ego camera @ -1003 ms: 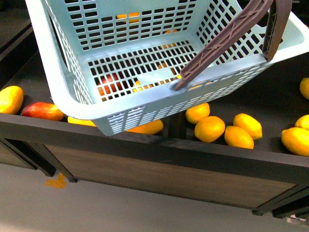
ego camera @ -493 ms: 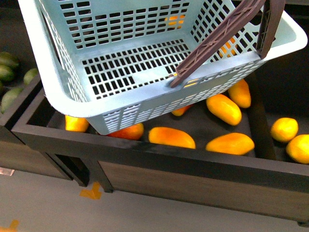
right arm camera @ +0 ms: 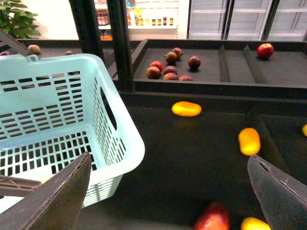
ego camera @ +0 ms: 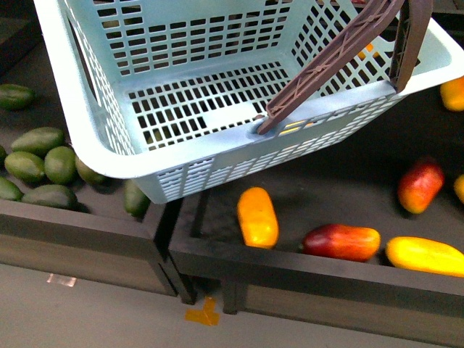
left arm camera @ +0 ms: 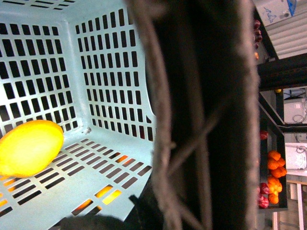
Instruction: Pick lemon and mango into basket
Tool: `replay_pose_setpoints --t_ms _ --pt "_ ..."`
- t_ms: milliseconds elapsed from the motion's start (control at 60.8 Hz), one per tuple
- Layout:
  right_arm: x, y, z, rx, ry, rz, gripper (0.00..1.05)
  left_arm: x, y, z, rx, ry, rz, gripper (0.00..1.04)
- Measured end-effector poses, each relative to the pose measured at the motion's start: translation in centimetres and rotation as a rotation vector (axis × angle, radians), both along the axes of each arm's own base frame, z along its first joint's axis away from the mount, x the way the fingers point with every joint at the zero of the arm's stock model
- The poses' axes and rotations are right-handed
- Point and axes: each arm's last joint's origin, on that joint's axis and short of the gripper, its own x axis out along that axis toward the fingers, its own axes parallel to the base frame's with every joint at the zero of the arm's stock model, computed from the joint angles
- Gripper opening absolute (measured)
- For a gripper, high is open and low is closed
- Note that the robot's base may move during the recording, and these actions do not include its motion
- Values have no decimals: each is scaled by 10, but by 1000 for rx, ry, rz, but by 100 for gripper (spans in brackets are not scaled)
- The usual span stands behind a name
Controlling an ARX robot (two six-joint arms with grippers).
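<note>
The turquoise basket [ego camera: 217, 138] hangs tilted above the shelf by its brown handles [ego camera: 341, 54]. My left gripper is shut on a handle [left arm camera: 206, 115], which fills the left wrist view and hides the jaws. The lemon [left arm camera: 29, 146] lies on the basket's slotted floor. A dark red mango [ego camera: 341, 241] lies in the bin below, near its front edge, and a second one [ego camera: 419, 185] lies further right. My right gripper [right arm camera: 168, 191] is open and empty above the dark shelf, beside the basket [right arm camera: 57, 120], with a red mango [right arm camera: 213, 218] below it.
Dark green oval fruits [ego camera: 40, 163] fill the left bin. An orange-yellow mango [ego camera: 257, 216] and a yellow one [ego camera: 424, 255] lie beside the red mangoes. A dark divider [ego camera: 177, 225] separates the bins. Dark red fruits [right arm camera: 168, 67] sit in a far bin.
The shelf has slid right in the front view: first lemons, then yellow mangoes, now green fruits and red mangoes lie below. The basket stays held aloft.
</note>
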Motion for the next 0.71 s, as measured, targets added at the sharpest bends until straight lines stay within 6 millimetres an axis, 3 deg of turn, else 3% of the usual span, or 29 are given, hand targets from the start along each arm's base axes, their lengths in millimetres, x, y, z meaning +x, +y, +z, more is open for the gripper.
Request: replay_pose_setpoints --t_ms 312,378,428,526,707 --pt "1 1 0 9 17 -5 96 4 6 0 16 -13 28 4" --pt "20 -6 5 133 317 -276 96 2 3 0 3 -3 11 4" --pt "35 -17 7 206 475 -377 96 1 1 0 1 -1 2 4" --pt "59 -35 2 278 535 -438 96 -1 -1 0 -3 2 -10 4" --pt "123 -74 -16 332 533 -492 96 -1 -1 0 -3 2 -8 4"
